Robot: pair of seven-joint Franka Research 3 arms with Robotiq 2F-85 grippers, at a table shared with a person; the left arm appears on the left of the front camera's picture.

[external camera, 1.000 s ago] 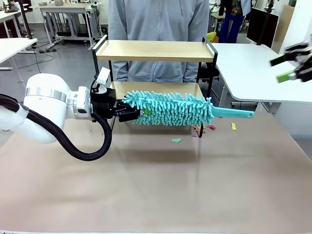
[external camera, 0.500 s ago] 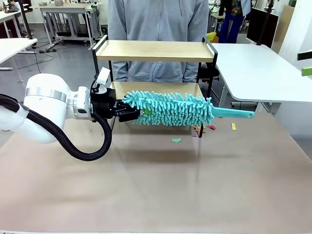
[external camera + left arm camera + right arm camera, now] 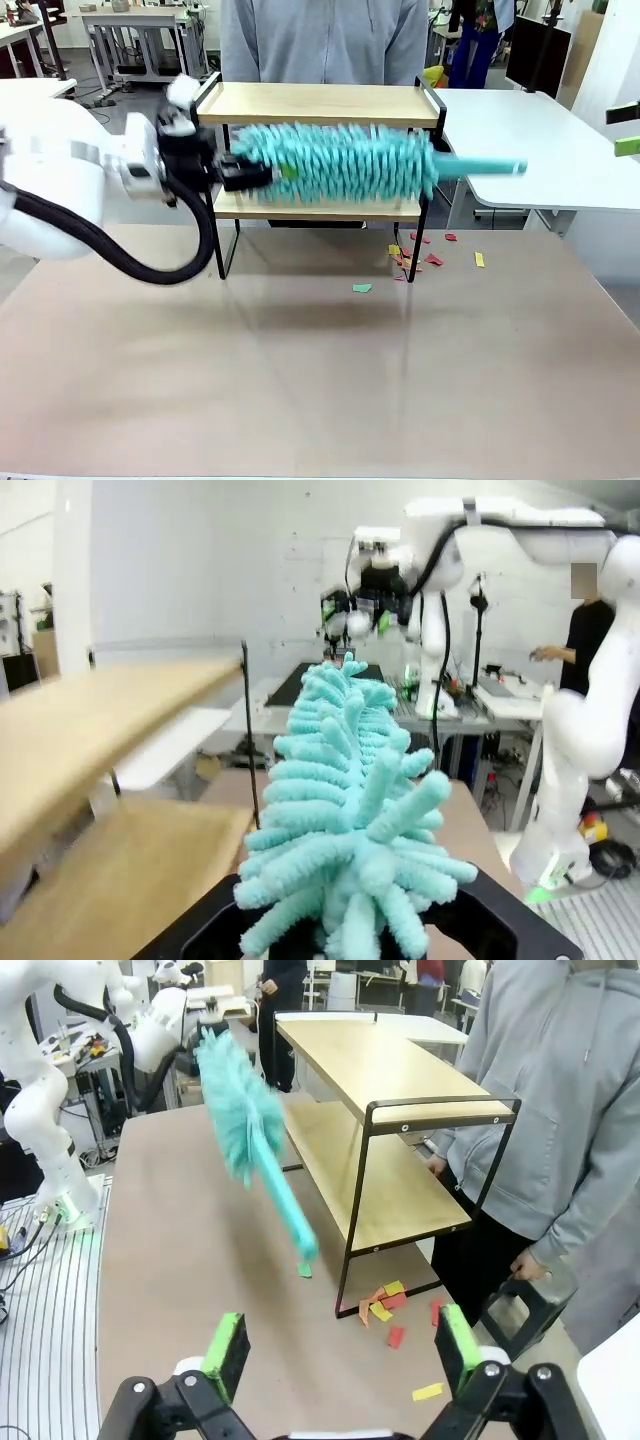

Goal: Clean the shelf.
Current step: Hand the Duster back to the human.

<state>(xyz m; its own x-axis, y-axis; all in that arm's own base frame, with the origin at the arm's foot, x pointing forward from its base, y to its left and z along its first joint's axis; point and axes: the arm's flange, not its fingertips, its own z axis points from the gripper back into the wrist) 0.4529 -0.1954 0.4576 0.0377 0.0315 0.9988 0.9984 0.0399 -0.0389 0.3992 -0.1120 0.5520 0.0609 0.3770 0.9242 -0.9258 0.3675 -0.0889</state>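
The shelf (image 3: 320, 103) stands at the far side of the table, two light wood boards in a black frame. My left gripper (image 3: 268, 172) is shut on the fluffy end of a teal duster (image 3: 345, 160), which lies level in front of the gap between the boards, blurred, its handle (image 3: 490, 165) pointing right. In the left wrist view the duster (image 3: 350, 810) runs away from the gripper (image 3: 350, 942) beside the shelf (image 3: 90, 720). My right gripper (image 3: 340, 1350) is open and holds nothing, off to the right (image 3: 626, 130), looking at the shelf (image 3: 390, 1070) and duster (image 3: 245, 1110).
Small coloured paper scraps (image 3: 415, 255) lie on the table by the shelf's right leg, with a green one (image 3: 362, 288) nearer me. A person in a grey hoodie (image 3: 320, 40) stands behind the shelf. White tables (image 3: 520, 140) stand to the right and left.
My left arm has lifted the duster from the lower board's level up to just under the top board. The right gripper has drawn back to the picture's right edge.
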